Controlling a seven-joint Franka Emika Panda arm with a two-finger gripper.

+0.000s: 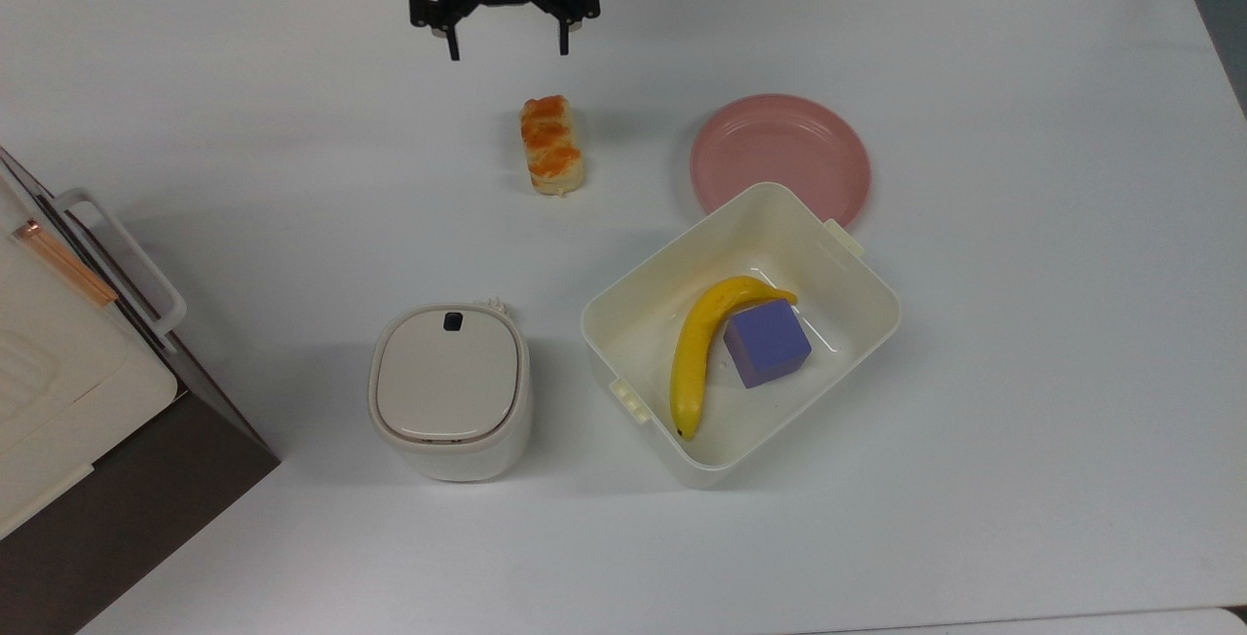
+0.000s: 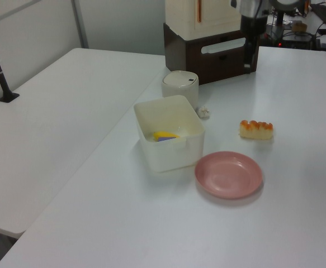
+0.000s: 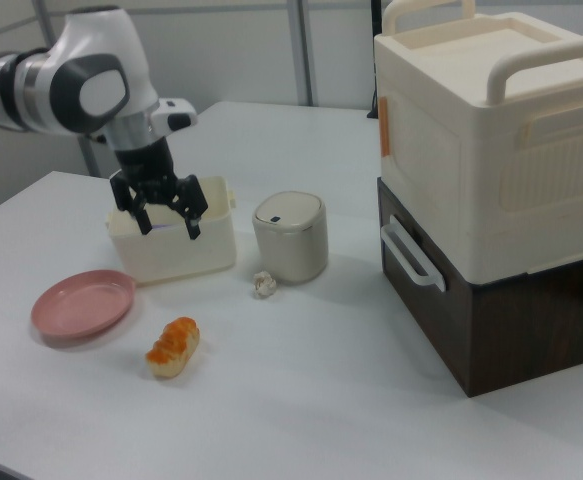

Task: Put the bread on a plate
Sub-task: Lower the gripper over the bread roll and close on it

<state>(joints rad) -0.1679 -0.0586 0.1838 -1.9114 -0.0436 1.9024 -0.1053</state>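
I'm looking at a wide white table (image 1: 1023, 440) with a second white table alongside it in the left view. My black two-finger gripper (image 1: 508, 51) hangs above the table with its fingers spread apart and nothing between them; in the top view it sits just above the small oblong bread roll with the orange-brown glazed top (image 1: 552, 145), not touching it. In the right view the gripper (image 3: 167, 228) is raised in front of the tub, with the roll (image 3: 174, 347) lying on the table below it. The bread lies flat on the bare table, near the round shallow pink plate (image 1: 781, 158) but apart from it, on the top view's left of the plate. The plate is empty, and its lower edge goes behind the corner of a cream rectangular plastic tub (image 1: 857, 270). In the tub I see a long yellow banana (image 1: 697, 353) touching a purple cube (image 1: 767, 343). A squat cream lidded canister (image 1: 450, 392) stands on the top view's left of the tub, with a small crumpled white scrap (image 3: 264, 284) beside it. A cream box with handles on a dark brown base (image 3: 491, 180) stands at the table's edge.
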